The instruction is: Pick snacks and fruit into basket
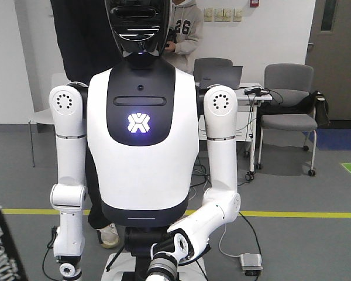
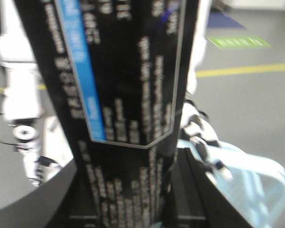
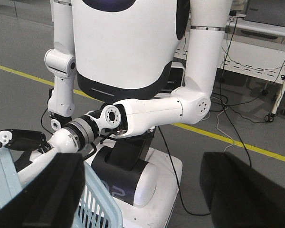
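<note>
A black snack pouch (image 2: 128, 71) with a blue stripe and small white print fills the left wrist view, standing upright between the dark fingers of my left gripper (image 2: 128, 199), which is shut on it. A corner of the same pouch (image 1: 3, 246) shows at the bottom left of the front view. The light-blue slatted basket (image 2: 256, 175) sits just right of the pouch, and its rim (image 3: 99, 204) shows in the right wrist view. My right gripper (image 3: 142, 199) is open and holds nothing, right of and above the basket. No fruit is in view.
A white humanoid robot (image 1: 141, 134) stands opposite, its forearm (image 3: 147, 111) reaching to the basket and its dark hand (image 3: 19, 140) at the rim. Its white base (image 3: 156, 190) lies below my right gripper. A yellow floor line (image 1: 298, 214), cables, grey chairs (image 1: 288, 105) and a person behind.
</note>
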Motion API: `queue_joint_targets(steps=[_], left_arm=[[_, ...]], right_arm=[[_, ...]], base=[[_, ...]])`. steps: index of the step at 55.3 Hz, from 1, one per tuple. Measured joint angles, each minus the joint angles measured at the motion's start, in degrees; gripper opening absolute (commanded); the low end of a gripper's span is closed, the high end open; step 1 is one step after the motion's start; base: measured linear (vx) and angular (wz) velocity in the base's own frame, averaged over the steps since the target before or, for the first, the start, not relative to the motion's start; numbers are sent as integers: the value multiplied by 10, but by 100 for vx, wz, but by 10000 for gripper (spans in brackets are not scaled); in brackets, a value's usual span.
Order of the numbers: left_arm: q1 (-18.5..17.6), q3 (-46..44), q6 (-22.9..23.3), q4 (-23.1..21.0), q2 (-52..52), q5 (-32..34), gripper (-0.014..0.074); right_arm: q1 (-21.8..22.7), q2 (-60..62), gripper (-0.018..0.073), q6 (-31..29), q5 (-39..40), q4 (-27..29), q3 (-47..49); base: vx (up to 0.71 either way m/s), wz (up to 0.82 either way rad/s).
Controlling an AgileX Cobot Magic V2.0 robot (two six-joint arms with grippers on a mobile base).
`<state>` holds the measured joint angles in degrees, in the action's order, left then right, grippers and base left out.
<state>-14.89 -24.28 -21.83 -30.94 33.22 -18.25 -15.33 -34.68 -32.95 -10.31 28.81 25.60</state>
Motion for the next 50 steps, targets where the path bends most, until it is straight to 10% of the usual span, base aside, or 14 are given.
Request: queue_joint_targets(steps=[11, 25, 37, 50], left_arm=[[-83, 0, -353, -241, 78, 4, 1], [-127, 0, -768, -427, 186, -47, 1], [-129, 0, -966, -605, 277, -71, 1], [-129, 0, -966, -654, 346, -101, 36]], right_arm=[[0, 0, 556, -2, 0, 0, 0], [0, 0, 556, -2, -8, 0, 0], [0, 0, 556, -2, -17, 0, 0], [0, 0, 556, -2, -17, 0, 0]], base=[[0, 0], [0, 0], [0, 0], [0, 0]])
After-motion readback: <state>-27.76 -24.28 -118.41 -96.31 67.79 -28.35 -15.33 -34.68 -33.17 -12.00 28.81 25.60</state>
